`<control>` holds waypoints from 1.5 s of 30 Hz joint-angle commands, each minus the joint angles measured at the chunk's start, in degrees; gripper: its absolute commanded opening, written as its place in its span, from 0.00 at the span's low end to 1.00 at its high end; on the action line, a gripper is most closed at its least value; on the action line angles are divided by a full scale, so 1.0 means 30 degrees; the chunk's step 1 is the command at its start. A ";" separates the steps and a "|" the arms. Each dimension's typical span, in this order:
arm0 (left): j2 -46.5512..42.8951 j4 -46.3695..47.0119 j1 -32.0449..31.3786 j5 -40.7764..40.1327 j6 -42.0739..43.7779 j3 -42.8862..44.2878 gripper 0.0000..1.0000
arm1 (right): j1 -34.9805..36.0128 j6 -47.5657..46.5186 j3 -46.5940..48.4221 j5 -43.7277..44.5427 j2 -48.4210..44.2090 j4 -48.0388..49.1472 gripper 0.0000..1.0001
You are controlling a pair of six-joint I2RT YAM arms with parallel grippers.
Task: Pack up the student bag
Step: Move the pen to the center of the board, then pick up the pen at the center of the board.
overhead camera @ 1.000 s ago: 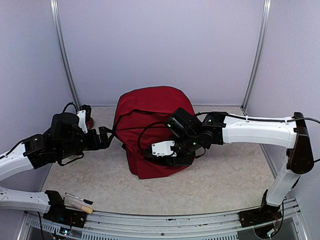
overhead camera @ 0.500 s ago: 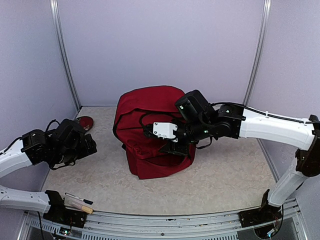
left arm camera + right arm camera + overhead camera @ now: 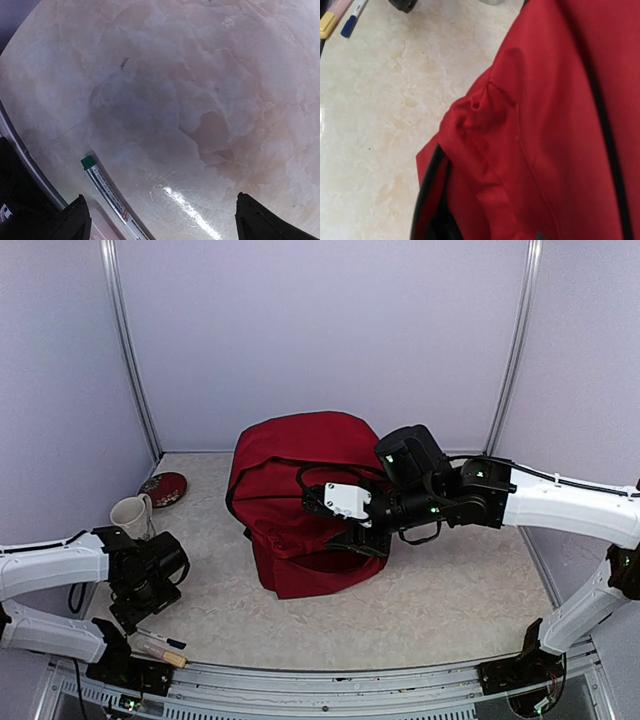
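At frame centre student bag (image 3: 300, 480) stood upright on table (image 3: 450, 590); right gripper (image 3: 352, 538) sat at its front flap, grip not discernible; lower left, left gripper (image 3: 165, 222) spread empty over green-capped marker (image 3: 102, 182), likely next item

Red on marble.
My student bag (image 3: 300, 495): dark red, black zip edging. Tabletop (image 3: 450, 600): mottled cream and tan. At its left edge, a cream mug (image 3: 130, 515) and dark red dish (image 3: 163, 488); by my black left pincer (image 3: 160, 200), a green-capped marker (image 3: 107, 192).
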 commanded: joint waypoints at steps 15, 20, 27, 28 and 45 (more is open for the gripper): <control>-0.1268 0.0565 0.1458 0.4082 -0.2894 -0.2528 0.99 | 0.0684 -0.0106 -0.0043 -0.0196 -0.0332 0.0311 0.54; -0.0495 0.2934 0.1476 0.4313 -0.2100 -0.2585 0.94 | 0.0713 -0.0139 -0.0033 -0.0253 -0.0403 0.0291 0.54; 0.1211 0.7120 0.1475 0.3792 0.0127 -0.1623 0.85 | 0.0765 -0.0169 0.0009 -0.0142 -0.0361 0.0168 0.55; 0.1589 0.7633 0.1462 0.3752 0.0469 -0.1454 0.82 | 0.0771 -0.0169 0.0004 -0.0181 -0.0361 0.0162 0.55; 0.7418 0.7918 -0.0926 0.2655 0.2209 0.2158 0.74 | 0.0889 -0.0198 0.0037 -0.0286 -0.0274 0.0031 0.55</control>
